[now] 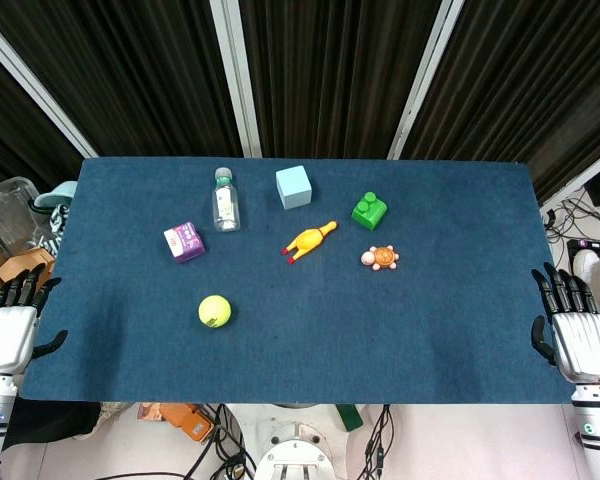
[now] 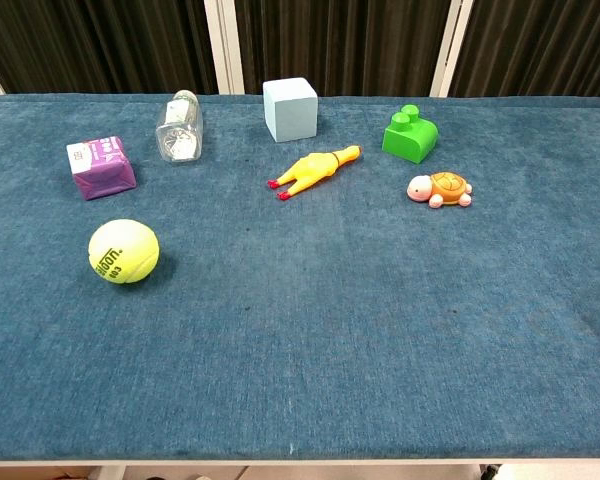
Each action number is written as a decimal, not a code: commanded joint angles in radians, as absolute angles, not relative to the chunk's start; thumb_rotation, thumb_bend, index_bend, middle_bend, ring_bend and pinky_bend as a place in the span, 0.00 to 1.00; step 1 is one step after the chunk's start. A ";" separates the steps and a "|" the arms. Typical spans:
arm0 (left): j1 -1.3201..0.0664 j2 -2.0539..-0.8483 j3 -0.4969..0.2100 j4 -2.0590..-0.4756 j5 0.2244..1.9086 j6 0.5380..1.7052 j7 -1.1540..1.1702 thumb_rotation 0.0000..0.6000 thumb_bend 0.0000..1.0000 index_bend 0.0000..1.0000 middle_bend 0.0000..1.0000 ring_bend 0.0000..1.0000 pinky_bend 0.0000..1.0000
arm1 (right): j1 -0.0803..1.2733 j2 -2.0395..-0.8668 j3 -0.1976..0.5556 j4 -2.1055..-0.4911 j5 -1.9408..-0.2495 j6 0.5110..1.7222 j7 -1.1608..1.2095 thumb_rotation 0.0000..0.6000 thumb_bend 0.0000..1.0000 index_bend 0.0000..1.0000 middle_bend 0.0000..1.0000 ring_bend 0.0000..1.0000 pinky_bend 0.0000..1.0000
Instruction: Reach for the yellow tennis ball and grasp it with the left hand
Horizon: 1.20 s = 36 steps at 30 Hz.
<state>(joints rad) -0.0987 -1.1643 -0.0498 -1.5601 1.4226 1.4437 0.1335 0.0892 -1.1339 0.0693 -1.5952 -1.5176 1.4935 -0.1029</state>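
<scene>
Tennis ball left untouched as both hands were parked off the table edges.

The left hand [image 1: 10,335] was seen beside the left edge of the blue table [image 1: 430,340], fingers apart and empty, well apart from the yellow tennis ball [image 1: 215,311], which lay on the cloth toward the near left; the reach was judged not yet begun and the grasp wholly outstanding. Further along, a purple carton [image 1: 184,241], a clear bottle [image 1: 226,201] whose contents could not be made out, a pale blue cube [image 1: 293,186], a rubber chicken [image 1: 309,241], a green brick [image 1: 369,210] and a toy turtle [image 1: 380,258] were scattered. The right hand [image 1: 578,335] was held open and empty by the right edge.
</scene>
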 commanded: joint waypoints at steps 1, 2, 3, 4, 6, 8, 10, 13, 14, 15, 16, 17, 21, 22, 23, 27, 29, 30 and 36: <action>-0.099 -1.164 -0.049 -1.560 1.422 1.443 0.134 1.00 0.18 0.17 0.00 0.00 0.11 | 0.089 -1.134 0.069 -1.595 -1.517 1.493 -0.102 1.00 0.85 0.00 0.03 0.10 0.12; -0.099 -1.164 -0.049 -1.561 1.422 1.443 0.134 1.00 0.18 0.17 0.00 0.00 0.11 | 0.089 -1.134 0.069 -1.596 -1.517 1.492 -0.101 1.00 0.85 0.00 0.03 0.11 0.12; -0.098 -1.164 -0.049 -1.561 1.422 1.443 0.135 1.00 0.18 0.17 0.00 0.00 0.11 | 0.089 -1.133 0.069 -1.596 -1.517 1.492 -0.102 1.00 0.85 0.00 0.03 0.11 0.12; -0.098 -1.164 -0.049 -1.562 1.423 1.444 0.135 1.00 0.18 0.17 0.00 0.00 0.11 | 0.089 -1.133 0.069 -1.596 -1.519 1.493 -0.102 1.00 0.85 0.00 0.03 0.11 0.12; -0.098 -1.163 -0.049 -1.563 1.425 1.445 0.135 1.00 0.18 0.17 0.00 0.00 0.11 | 0.089 -1.133 0.069 -1.596 -1.519 1.494 -0.103 1.00 0.85 0.00 0.03 0.10 0.12; -0.098 -1.163 -0.049 -1.562 1.426 1.446 0.134 1.00 0.18 0.17 0.00 0.00 0.11 | 0.089 -1.134 0.069 -1.595 -1.518 1.494 -0.102 1.00 0.85 0.00 0.03 0.10 0.12; -0.099 -1.164 -0.049 -1.560 1.425 1.444 0.133 1.00 0.18 0.17 0.00 0.00 0.11 | 0.089 -1.134 0.070 -1.595 -1.516 1.493 -0.101 1.00 0.85 0.00 0.03 0.10 0.12; -0.099 -1.166 -0.050 -1.557 1.423 1.444 0.133 1.00 0.18 0.17 0.00 0.00 0.11 | 0.089 -1.134 0.070 -1.595 -1.517 1.493 -0.101 1.00 0.85 0.00 0.03 0.10 0.12; -0.099 -1.166 -0.050 -1.557 1.424 1.445 0.133 1.00 0.18 0.17 0.00 0.00 0.11 | 0.089 -1.134 0.069 -1.595 -1.518 1.493 -0.102 1.00 0.85 0.00 0.03 0.10 0.12; -0.099 -1.166 -0.050 -1.558 1.426 1.446 0.132 1.00 0.18 0.17 0.00 0.00 0.11 | 0.089 -1.134 0.069 -1.595 -1.518 1.494 -0.102 1.00 0.85 0.00 0.03 0.11 0.12; -0.099 -1.166 -0.049 -1.559 1.428 1.446 0.129 1.00 0.18 0.17 0.00 0.00 0.11 | 0.089 -1.134 0.069 -1.596 -1.518 1.494 -0.102 1.00 0.85 0.00 0.03 0.10 0.12; -0.099 -1.166 -0.048 -1.560 1.430 1.446 0.126 1.00 0.18 0.17 0.00 0.00 0.11 | 0.089 -1.134 0.069 -1.596 -1.518 1.493 -0.101 1.00 0.85 0.00 0.03 0.10 0.12; -0.105 -1.158 -0.031 -1.590 1.451 1.421 0.069 1.00 0.18 0.17 0.00 0.00 0.11 | 0.090 -1.134 0.069 -1.597 -1.518 1.492 -0.101 1.00 0.85 0.00 0.03 0.10 0.12; -0.107 -1.154 -0.024 -1.602 1.460 1.412 0.053 1.00 0.18 0.16 0.00 0.00 0.11 | 0.090 -1.134 0.069 -1.597 -1.517 1.491 -0.101 1.00 0.85 0.00 0.03 0.10 0.12; -0.111 -1.151 -0.014 -1.618 1.478 1.404 0.038 1.00 0.18 0.15 0.00 0.00 0.11 | 0.090 -1.134 0.069 -1.598 -1.516 1.491 -0.101 1.00 0.85 0.00 0.03 0.10 0.12; -0.131 -1.160 0.020 -1.651 1.550 1.378 0.031 1.00 0.18 0.13 0.00 0.00 0.11 | 0.089 -1.134 0.069 -1.600 -1.514 1.491 -0.101 1.00 0.85 0.00 0.03 0.10 0.12; -0.147 -1.176 0.026 -1.662 1.573 1.360 0.014 1.00 0.18 0.13 0.00 0.00 0.11 | 0.088 -1.134 0.068 -1.601 -1.516 1.494 -0.101 1.00 0.85 0.00 0.03 0.10 0.12; -0.155 -1.184 0.027 -1.662 1.577 1.350 0.008 1.00 0.18 0.13 0.00 0.00 0.11 | 0.087 -1.134 0.068 -1.601 -1.516 1.495 -0.102 1.00 0.85 0.00 0.03 0.10 0.12; -0.213 -1.245 0.016 -1.647 1.587 1.279 -0.039 1.00 0.18 0.13 0.00 0.00 0.11 | 0.088 -1.135 0.069 -1.601 -1.510 1.488 -0.101 1.00 0.85 0.00 0.03 0.10 0.12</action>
<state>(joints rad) -0.1998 -1.2317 0.0195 -1.6517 1.5832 1.2930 -0.0259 0.0881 -1.1347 0.0690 -1.6011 -1.5098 1.4884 -0.1015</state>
